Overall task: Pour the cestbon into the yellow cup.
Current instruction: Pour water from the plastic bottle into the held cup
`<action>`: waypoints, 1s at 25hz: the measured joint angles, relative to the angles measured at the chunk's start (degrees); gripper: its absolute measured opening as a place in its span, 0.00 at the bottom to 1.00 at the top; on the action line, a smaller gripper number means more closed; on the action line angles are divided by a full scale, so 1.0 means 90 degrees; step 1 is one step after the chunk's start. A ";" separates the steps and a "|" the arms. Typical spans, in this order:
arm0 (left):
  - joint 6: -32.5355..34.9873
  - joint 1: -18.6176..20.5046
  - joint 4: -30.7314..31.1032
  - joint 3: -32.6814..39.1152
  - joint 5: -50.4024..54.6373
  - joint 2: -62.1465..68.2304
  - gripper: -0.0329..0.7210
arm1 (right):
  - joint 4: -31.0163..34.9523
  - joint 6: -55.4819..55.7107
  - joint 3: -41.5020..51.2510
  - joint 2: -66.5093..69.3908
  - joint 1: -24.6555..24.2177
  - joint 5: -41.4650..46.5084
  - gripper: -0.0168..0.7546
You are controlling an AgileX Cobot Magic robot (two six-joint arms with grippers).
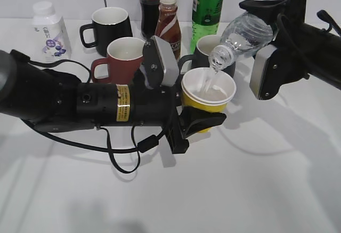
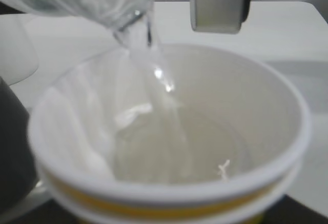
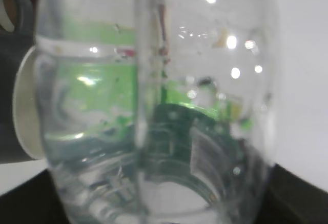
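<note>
Water ran from the tilted bottle [image 1: 248, 33] into the yellow cup [image 1: 208, 91] when I looked, so I judged the pour itself to be the step in hand. From the exterior view, my right gripper [image 1: 277, 17] held the bottle by its body, lifted off the table, mouth angled down and left, just above the cup's rim. Its jaws looked closed around the plastic, though the right wrist camera showed me mostly clear bottle wall [image 3: 154, 106]. My left gripper [image 1: 205, 122] clamped the cup from below and the side, holding it roughly upright, raised just in front of the red mug [image 1: 121, 57] and the dark mug [image 1: 205, 51].

Through the left wrist camera I saw the stream [image 2: 154, 75] striking the white inside of the cup [image 2: 246, 111], with a shallow pool at the bottom; the cup seemed far from full. Water remained in the bottle.

Next, I thought, the tilt should be held steady with the mouth over the rim, then eased back upright before the level neared the top. Any drift of either arm could send water onto the table [image 1: 240, 190].
</note>
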 joint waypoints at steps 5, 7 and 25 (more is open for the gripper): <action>0.0000 0.0000 0.0000 0.0000 0.0006 0.0000 0.55 | 0.0000 -0.0012 0.0000 -0.0005 0.0000 0.0000 0.62; 0.0000 0.0000 0.0000 0.0000 0.0006 0.0000 0.55 | 0.0000 -0.0020 0.0000 -0.0005 0.0000 0.0000 0.62; -0.0002 0.0000 -0.0018 0.0000 -0.0052 0.0000 0.55 | 0.0006 0.0651 0.0000 -0.0012 0.0000 -0.0023 0.62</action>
